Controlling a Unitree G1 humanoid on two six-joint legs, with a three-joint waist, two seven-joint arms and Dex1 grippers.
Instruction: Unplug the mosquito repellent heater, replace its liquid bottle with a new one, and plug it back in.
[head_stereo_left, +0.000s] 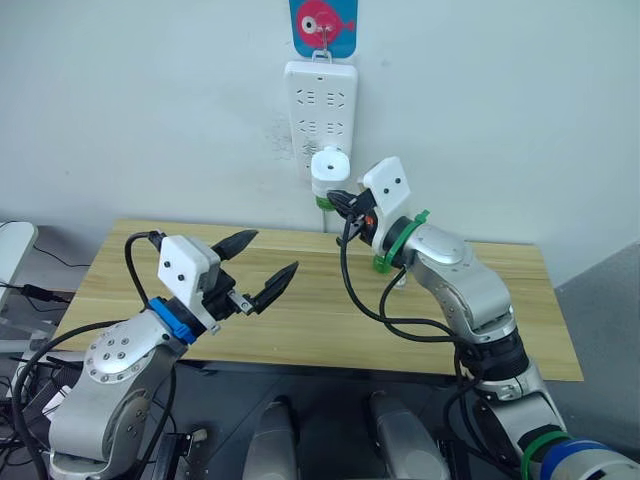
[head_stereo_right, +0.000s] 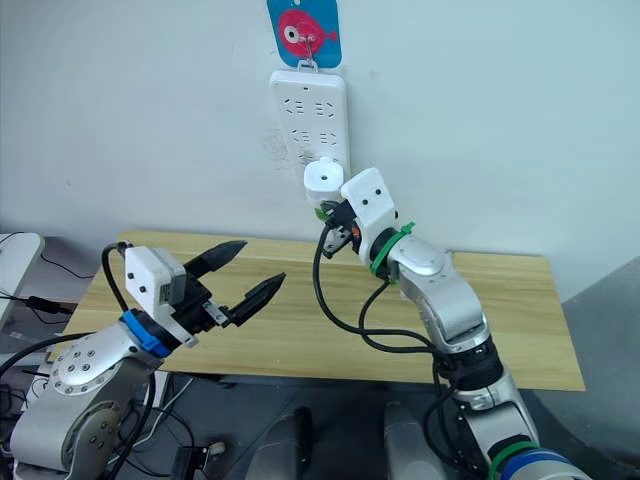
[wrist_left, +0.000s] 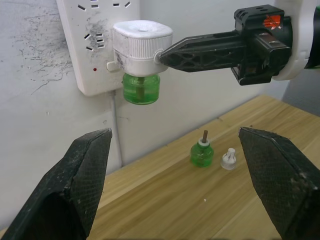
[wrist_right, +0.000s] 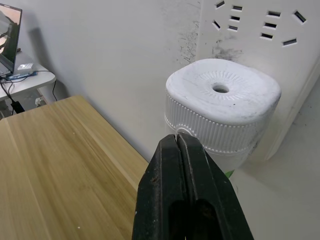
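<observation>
Right gripper (wrist_left: 162, 54), fingers pressed together, tips touching the heater (wrist_left: 141, 44) side. The heater sits plugged in the wall strip (head_stereo_left: 321, 115), green bottle (wrist_left: 141, 89) beneath, prongs hidden. Left gripper (head_stereo_left: 262, 268) hangs over the surface (head_stereo_left: 420, 330), fingers wide apart, empty. A spare bottle (wrist_left: 202, 151) and cap (wrist_left: 229, 158) stand near the wall.

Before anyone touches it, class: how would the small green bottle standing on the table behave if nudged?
The green bottle probably tips easily: it is small and stands upright with a wick poking from its top. Round-bodied, it would likely roll across the smooth wooden table once down. The little white cap beside it looks light enough to be knocked along.
</observation>
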